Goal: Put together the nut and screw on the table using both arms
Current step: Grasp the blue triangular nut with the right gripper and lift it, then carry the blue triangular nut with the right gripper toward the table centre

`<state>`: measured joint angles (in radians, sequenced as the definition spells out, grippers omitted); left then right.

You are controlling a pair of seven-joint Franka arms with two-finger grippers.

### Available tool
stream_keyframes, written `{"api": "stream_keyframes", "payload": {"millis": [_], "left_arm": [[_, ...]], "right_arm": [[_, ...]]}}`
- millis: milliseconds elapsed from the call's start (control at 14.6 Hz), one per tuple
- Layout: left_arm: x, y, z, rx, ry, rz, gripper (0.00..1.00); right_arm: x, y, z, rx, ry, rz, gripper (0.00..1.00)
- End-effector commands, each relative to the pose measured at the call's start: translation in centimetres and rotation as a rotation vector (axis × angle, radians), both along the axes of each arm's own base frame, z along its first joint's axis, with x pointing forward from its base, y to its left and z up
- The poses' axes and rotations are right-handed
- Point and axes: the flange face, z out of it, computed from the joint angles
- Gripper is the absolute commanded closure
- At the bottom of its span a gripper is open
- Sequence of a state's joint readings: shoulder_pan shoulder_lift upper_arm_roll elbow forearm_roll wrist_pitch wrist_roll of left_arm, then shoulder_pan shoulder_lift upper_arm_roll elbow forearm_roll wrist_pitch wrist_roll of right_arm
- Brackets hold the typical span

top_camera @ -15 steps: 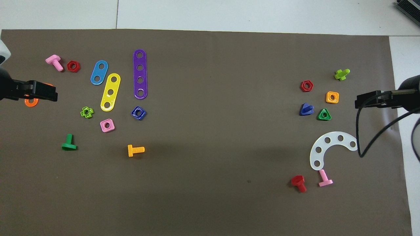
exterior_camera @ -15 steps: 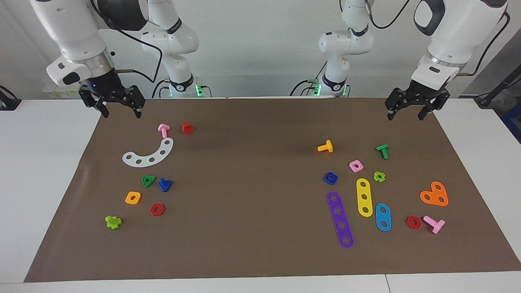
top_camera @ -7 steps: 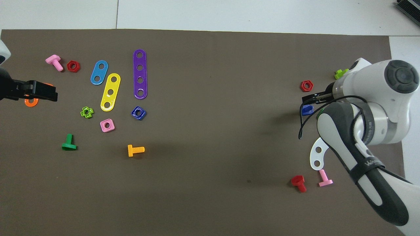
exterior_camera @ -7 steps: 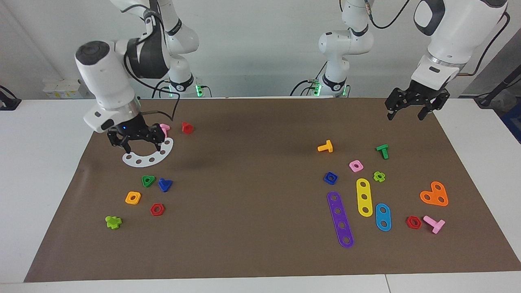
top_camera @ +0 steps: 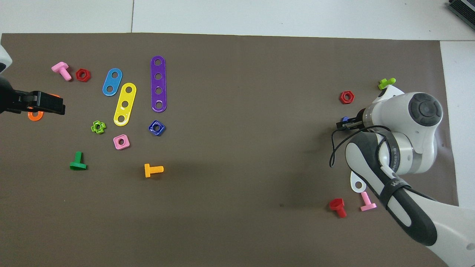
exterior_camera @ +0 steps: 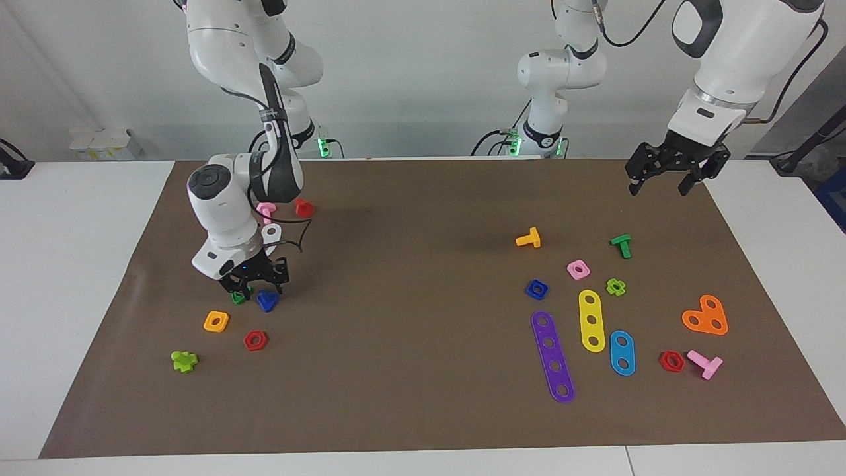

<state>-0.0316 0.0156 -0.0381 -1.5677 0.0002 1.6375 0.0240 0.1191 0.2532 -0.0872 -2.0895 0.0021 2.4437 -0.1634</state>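
The blue screw [exterior_camera: 268, 301] lies on the brown paper of the table [exterior_camera: 410, 370] toward the right arm's end, beside a green triangular nut [exterior_camera: 238, 298]. My right gripper [exterior_camera: 255, 288] is low over these two pieces, fingers apart and empty. In the overhead view the right gripper [top_camera: 343, 124] and its arm hide most of the screw [top_camera: 345, 119]. The blue nut [exterior_camera: 537, 289] lies toward the left arm's end and also shows in the overhead view [top_camera: 157, 128]. My left gripper [exterior_camera: 663, 184] waits open and raised over the paper's edge.
An orange square nut [exterior_camera: 216, 321], a red hex nut [exterior_camera: 255, 340] and a lime piece [exterior_camera: 184, 361] lie around the screw. A pink square nut [exterior_camera: 578, 269], orange bolt [exterior_camera: 529, 238], purple strip [exterior_camera: 552, 356] and yellow strip [exterior_camera: 591, 320] surround the blue nut.
My right arm has moved a little sideways and mostly straight down to just above the blue screw. The left arm has not moved.
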Motion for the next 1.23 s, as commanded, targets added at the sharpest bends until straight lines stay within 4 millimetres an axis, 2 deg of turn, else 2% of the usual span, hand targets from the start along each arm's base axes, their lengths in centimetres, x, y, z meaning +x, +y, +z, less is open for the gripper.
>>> {"api": "stream_keyframes", "payload": {"millis": [0, 274, 411, 479, 616, 753, 889, 1095, 1163], "left_arm": [[-0.9, 0.3, 0.1, 0.008, -0.006, 0.014, 0.00], [-0.9, 0.3, 0.1, 0.008, -0.006, 0.014, 0.00], [-0.9, 0.3, 0.1, 0.008, -0.005, 0.014, 0.00], [-0.9, 0.4, 0.1, 0.008, -0.006, 0.015, 0.00], [-0.9, 0.3, 0.1, 0.008, -0.006, 0.014, 0.00], [-0.9, 0.3, 0.1, 0.008, -0.005, 0.014, 0.00], [-0.9, 0.3, 0.1, 0.008, -0.006, 0.014, 0.00], [-0.9, 0.3, 0.1, 0.008, -0.006, 0.014, 0.00], [-0.9, 0.3, 0.1, 0.008, -0.006, 0.014, 0.00]], "right_arm": [[-0.4, -0.5, -0.4, 0.014, -0.009, 0.025, 0.60], [-0.4, -0.6, -0.6, 0.013, -0.007, 0.023, 0.63], [-0.3, -0.6, -0.5, 0.014, -0.015, 0.022, 0.71], [-0.3, -0.6, -0.5, 0.013, -0.013, 0.023, 1.00], [-0.2, -0.7, -0.5, 0.016, -0.016, 0.003, 1.00], [0.3, -0.7, 0.4, 0.017, -0.029, 0.000, 1.00], [1.3, 0.6, 3.8, 0.032, -0.041, -0.061, 1.00], [3.0, 6.6, 10.3, 0.055, -0.012, -0.133, 1.00], [3.4, 9.4, 12.1, 0.056, -0.023, -0.161, 1.00]]}}
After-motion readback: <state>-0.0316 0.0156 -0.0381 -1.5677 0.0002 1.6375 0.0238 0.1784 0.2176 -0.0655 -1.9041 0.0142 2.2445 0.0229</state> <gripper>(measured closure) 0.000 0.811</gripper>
